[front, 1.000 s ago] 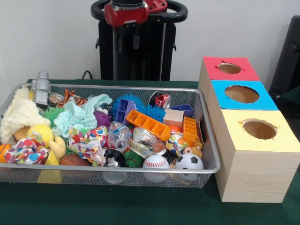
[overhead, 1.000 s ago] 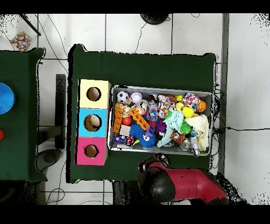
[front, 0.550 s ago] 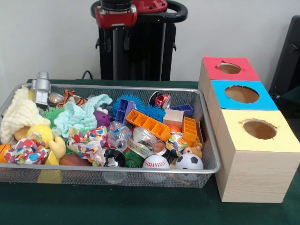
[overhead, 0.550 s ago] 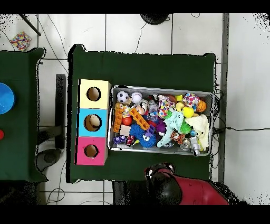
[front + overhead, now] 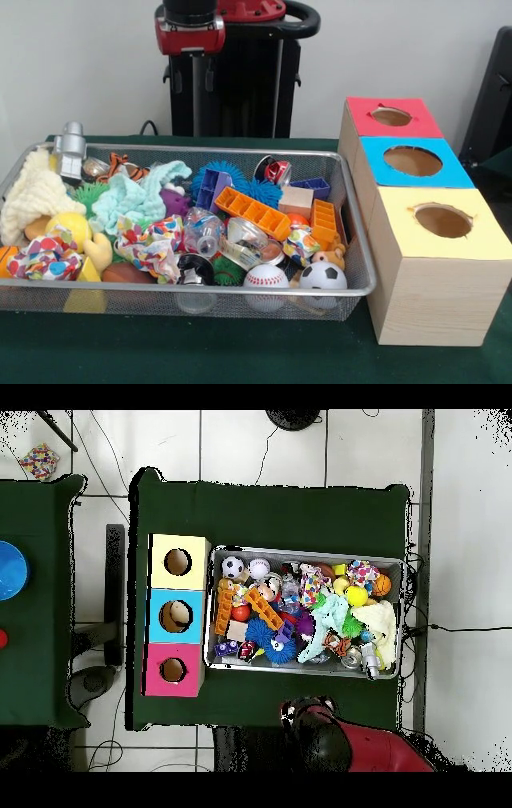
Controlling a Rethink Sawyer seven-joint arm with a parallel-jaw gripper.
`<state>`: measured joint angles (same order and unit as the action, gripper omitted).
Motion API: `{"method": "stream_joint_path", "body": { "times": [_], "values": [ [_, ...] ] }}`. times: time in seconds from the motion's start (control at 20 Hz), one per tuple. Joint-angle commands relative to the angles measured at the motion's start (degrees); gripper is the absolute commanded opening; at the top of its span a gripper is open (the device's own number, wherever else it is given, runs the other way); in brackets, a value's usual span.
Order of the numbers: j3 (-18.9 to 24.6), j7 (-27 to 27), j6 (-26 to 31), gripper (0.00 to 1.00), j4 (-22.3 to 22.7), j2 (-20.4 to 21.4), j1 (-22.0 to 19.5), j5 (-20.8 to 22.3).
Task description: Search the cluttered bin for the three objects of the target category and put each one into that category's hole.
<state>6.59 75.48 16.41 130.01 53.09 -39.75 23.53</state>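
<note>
Hanging high behind the far rim of the bin, your gripper (image 5: 193,76) shows two short dark fingers below the red wrist, set well apart with nothing between them; it looks empty and almost fully open, well clear of every toy. Below it, the wire mesh bin (image 5: 240,302) is crammed. You are not told which category is the target, so take the balls as a likely set: a baseball (image 5: 266,278) and a soccer ball (image 5: 322,276) lie side by side against the near rim, and a brown football (image 5: 124,273) sits further along, half under a spotted cloth (image 5: 152,240). Orange ice-cube trays (image 5: 254,212), a blue spiky toy (image 5: 232,182), a pale green cloth (image 5: 138,196) and a cream cloth (image 5: 32,200) crowd the middle and one end. Beside the bin, touching or nearly so, stands the wooden box with three holes: a yellow-topped hole (image 5: 442,220) nearest the camera, a blue-topped hole (image 5: 413,161) in the middle, and a red-topped hole (image 5: 391,117) furthest. My judgement is that no sorting has begun. Risks ahead: a round ball may squirt out of the fingers, the rim may block a descent beside the balls, cloth may snag and lift with a pick, and a wrong hole is easy to choose.
</note>
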Motion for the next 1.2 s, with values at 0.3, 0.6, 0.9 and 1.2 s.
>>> {"method": "stream_joint_path", "body": {
  "times": [0.3, 0.6, 0.9, 1.2],
  "values": [
    [6.1, 4.9, 6.5, 1.00, -5.3, 1.2, -2.5, -6.8],
    [12.7, -1.7, 6.7, 1.00, -7.9, 0.2, -6.4, -6.3],
    [18.9, -4.6, 6.8, 1.00, -9.2, -0.4, -9.5, -4.2],
    [25.7, -8.2, 6.8, 1.00, -10.3, -1.8, -13.4, -1.4]
  ]
}}
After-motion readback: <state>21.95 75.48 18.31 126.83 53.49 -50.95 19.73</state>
